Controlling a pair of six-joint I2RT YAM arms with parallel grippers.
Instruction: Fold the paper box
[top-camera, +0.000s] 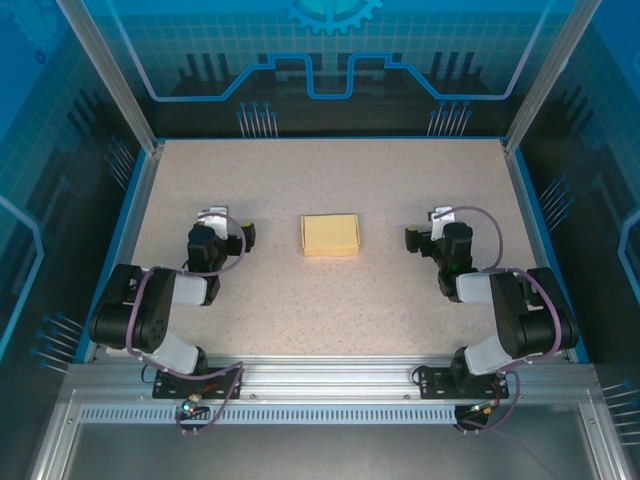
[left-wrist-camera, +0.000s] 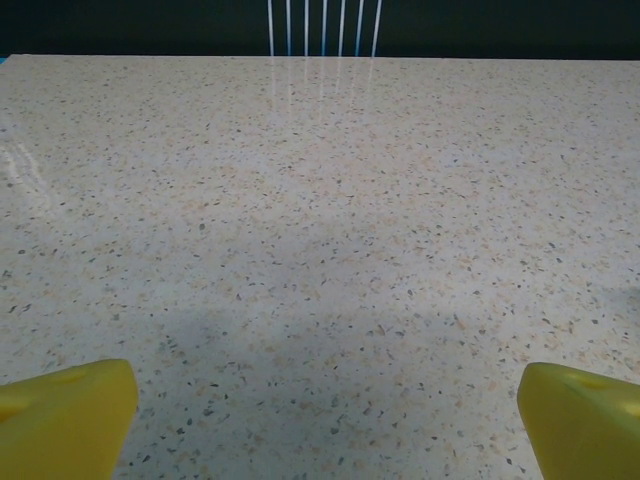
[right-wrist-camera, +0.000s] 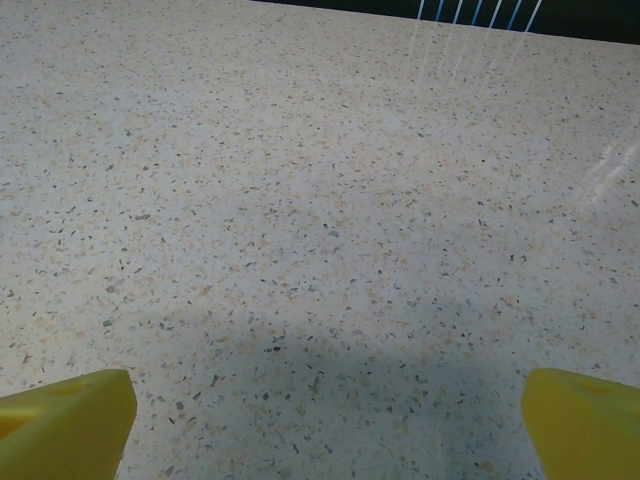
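The paper box (top-camera: 331, 234) is a small pale yellow rectangular box lying on the speckled table, midway between the two arms. My left gripper (top-camera: 222, 217) rests to the box's left, apart from it and open. My right gripper (top-camera: 432, 222) sits to the box's right, also apart and open. In the left wrist view the yellow fingertips (left-wrist-camera: 70, 415) stand wide at the bottom corners with bare table between them. The right wrist view shows the same, its yellow fingertips (right-wrist-camera: 68, 420) spread wide over bare table.
The speckled table (top-camera: 330, 300) is bordered by a blue rim and aluminium posts (top-camera: 108, 75) at the back corners. Dark panels with thin white rods (left-wrist-camera: 322, 27) stand behind the far edge. An aluminium rail (top-camera: 330, 385) carries both arm bases at the near edge.
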